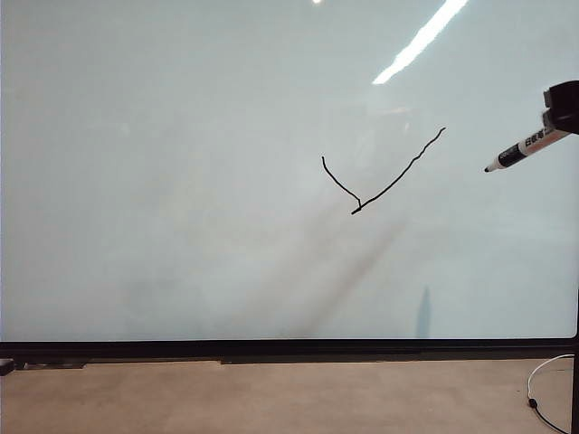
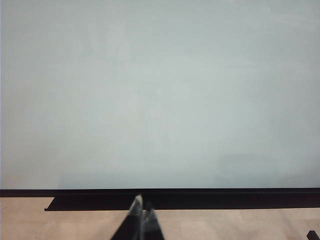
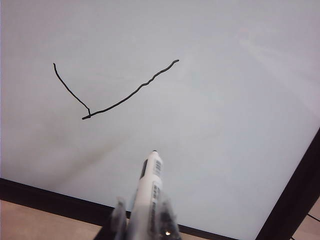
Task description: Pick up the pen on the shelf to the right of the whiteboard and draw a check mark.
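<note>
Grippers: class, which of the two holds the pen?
The right gripper, shut on the pen off the whiteboard beside the check mark. The left gripper is shut and empty, low.

The whiteboard (image 1: 181, 226) stands behind the bench (image 1: 271, 398). The check mark (image 1: 380, 176) is on the whiteboard, a bit right of the middle. The right gripper (image 1: 563, 108) is at the right edge, with the pen (image 1: 525, 146) in it. The pen's tip points left, toward the check mark but apart from it. The left gripper (image 2: 141, 212) sits low over the bench, before the whiteboard
</note>
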{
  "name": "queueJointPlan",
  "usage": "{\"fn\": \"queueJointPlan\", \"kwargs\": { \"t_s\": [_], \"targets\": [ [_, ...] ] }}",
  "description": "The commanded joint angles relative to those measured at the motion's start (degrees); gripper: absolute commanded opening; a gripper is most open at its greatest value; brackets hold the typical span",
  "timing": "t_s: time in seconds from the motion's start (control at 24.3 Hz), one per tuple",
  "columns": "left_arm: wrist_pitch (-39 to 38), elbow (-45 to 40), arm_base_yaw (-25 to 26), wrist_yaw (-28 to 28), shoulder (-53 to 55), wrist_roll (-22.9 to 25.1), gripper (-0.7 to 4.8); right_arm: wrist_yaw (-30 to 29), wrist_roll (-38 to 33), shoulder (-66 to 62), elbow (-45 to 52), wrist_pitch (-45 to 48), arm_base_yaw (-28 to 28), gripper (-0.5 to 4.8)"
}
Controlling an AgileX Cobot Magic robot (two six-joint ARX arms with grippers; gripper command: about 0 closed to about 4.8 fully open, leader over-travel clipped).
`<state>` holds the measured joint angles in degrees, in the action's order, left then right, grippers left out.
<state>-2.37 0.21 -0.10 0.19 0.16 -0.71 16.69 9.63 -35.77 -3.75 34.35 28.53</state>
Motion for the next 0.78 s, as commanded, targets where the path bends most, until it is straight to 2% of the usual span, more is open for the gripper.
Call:
{"fn": "queueJointPlan", "kwargs": {
  "t_s": [0.04,0.29,0.49,0.78],
  "targets": [
    [0.7,0.2,0.0,0.0,0.0,0.3,-0.04,-0.2,-0.7,0.9,1.6,3.0,0.0,-0.09],
    [0.7,0.2,0.0,0.0,0.0,0.3,-0.04,0.0,-1.1,3.1,3.7,2.4,-0.1,-0.09],
    [0.7,0.2,0.0,0.0,0.0,0.3,-0.05,-0.1,-1.1,6.3,3.7,-3.7,-0.3,-0.09],
    [0.7,0.2,0.0,0.0,0.0,0.3,-0.04,0.1,-0.6,18.4,3.7,-15.9,-0.3,-0.09]
  ]
}}
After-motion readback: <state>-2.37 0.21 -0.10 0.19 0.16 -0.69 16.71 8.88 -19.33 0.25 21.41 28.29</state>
